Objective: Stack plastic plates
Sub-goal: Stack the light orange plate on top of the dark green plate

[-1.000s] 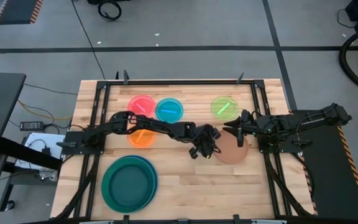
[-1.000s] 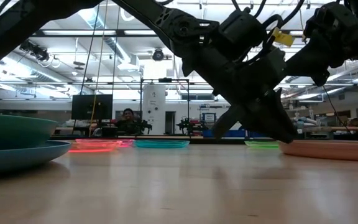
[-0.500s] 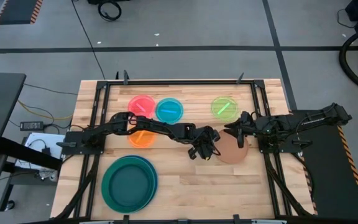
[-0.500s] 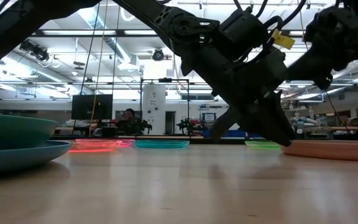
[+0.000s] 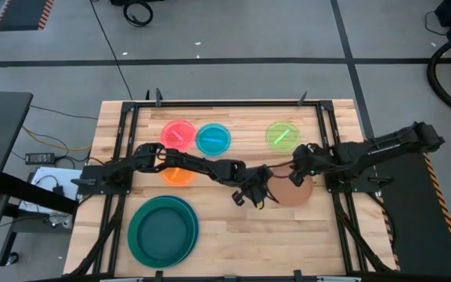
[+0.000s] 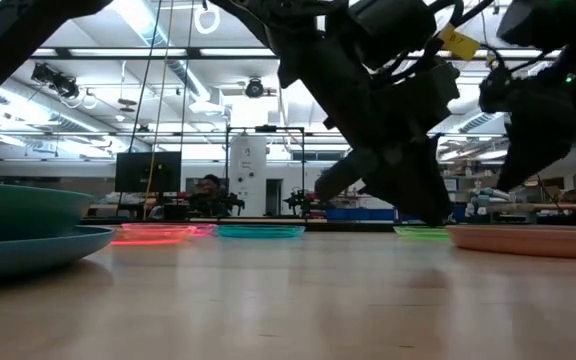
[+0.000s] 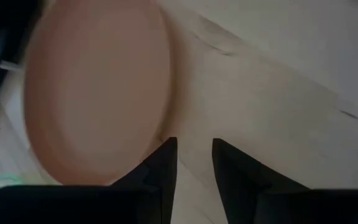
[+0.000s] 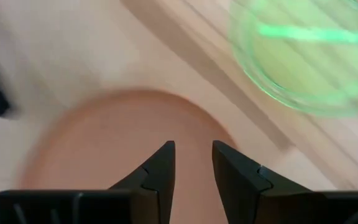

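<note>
The terracotta plate (image 5: 294, 193) lies flat on the table right of centre. My left gripper (image 5: 255, 197) is partly open at the plate's left rim; in the left wrist view the gripper (image 7: 194, 146) has one fingertip beside that rim (image 7: 168, 106). My right gripper (image 5: 298, 174) is partly open and hovers over the plate's far part (image 8: 135, 137), clear of it in the low view. A teal plate sits in a blue one (image 5: 163, 229) near the left front. The pink (image 5: 178, 131), cyan (image 5: 213, 138), orange (image 5: 180, 174) and lime green (image 5: 283, 135) plates lie apart on the far half. My left gripper has its partly open fingers low by the table, next to the terracotta plate's left rim (image 7: 168, 106), coming in slanted from the table's left. I cannot tell whether a finger touches the rim.
The left arm reaches across the table's middle, passing over the orange plate. Black frame rails (image 5: 329, 141) run along the left and right sides. Bare wood (image 5: 241, 243) lies between the teal stack and the terracotta plate. A person sits in the room far behind the table (image 6: 206, 186).
My left gripper has slid a little toward the table's near edge and left, along the terracotta plate's left rim. My right gripper has moved from the plate's far rim toward the near edge, over the plate. The plate has stayed in place.
</note>
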Robot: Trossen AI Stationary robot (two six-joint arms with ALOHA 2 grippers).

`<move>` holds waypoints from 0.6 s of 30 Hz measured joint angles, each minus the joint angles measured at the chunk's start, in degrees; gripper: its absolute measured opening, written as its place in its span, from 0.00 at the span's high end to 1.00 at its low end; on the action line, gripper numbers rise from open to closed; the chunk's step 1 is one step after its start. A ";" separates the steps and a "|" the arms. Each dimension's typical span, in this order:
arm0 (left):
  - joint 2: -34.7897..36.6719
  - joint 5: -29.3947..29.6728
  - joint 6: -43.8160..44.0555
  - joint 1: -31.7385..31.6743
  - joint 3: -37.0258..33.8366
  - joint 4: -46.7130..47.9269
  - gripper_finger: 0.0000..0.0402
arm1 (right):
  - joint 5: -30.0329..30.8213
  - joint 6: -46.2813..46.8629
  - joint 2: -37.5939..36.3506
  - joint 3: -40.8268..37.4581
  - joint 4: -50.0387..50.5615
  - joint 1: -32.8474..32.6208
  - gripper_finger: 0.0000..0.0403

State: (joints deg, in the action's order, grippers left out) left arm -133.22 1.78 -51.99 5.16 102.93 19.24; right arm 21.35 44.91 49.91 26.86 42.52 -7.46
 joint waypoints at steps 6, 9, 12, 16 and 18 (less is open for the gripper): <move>0.14 0.13 -0.07 1.38 -0.02 2.85 0.73 | -11.88 -5.13 5.54 2.23 2.83 6.71 0.72; 0.14 0.17 0.22 2.36 -0.06 5.10 0.73 | -16.01 -8.19 7.34 2.27 4.58 11.08 0.73; 0.14 0.45 0.24 3.30 -0.08 6.10 0.73 | -17.40 -10.37 8.49 2.25 5.06 15.07 0.73; 0.17 1.38 0.21 4.43 -0.06 6.29 0.73 | -18.87 -10.61 9.53 2.27 4.73 19.15 0.73; 0.17 1.45 0.18 4.80 -0.06 6.88 0.73 | -18.86 -10.73 10.31 2.58 4.64 20.41 0.73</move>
State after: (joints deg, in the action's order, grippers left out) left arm -133.05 3.24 -51.81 9.96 102.87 26.12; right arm 2.49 34.18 60.22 29.44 47.16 12.95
